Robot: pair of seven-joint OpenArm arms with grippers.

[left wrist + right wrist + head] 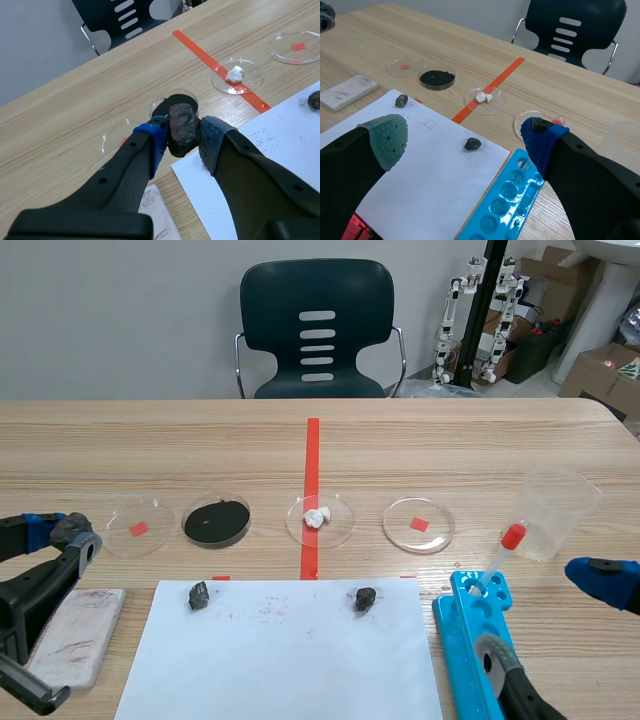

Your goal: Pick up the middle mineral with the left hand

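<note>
Nearest the robot, the left gripper (181, 145) is seen with its fingers (156, 144) clamped on a dark reddish-brown mineral (183, 126). The mineral is pressed between the two blue pads and is held up off the bench (480, 455), at the near left, just beside the corner of the white sheet of paper (290, 660). A white streak plate (75, 637) is laid flat under that arm.

At the near right, the fingers of the right gripper (464, 134) are spread wide apart. Nothing is held between them and nothing is touched. A blue rack (458, 635) is set beside the paper, and a dropper (503, 552) with a red cap is leaned at its far end.

Two smaller dark stones are laid on the paper near its far edge, well apart: the left stone (198, 595) and the right stone (365, 599).

Beyond the paper, four clear dishes are lined up in a row:
- the first dish (155, 537), with a red square in it
- the second dish (247, 525), filled with black powder
- the third dish (340, 527), with white lumps in it, placed on the red tape line
- the fourth dish (436, 536), with another red square in it

A clear plastic cup (558, 512) is stood at the right end of that row. A dark chair (318, 330) is placed at the far side.
</note>
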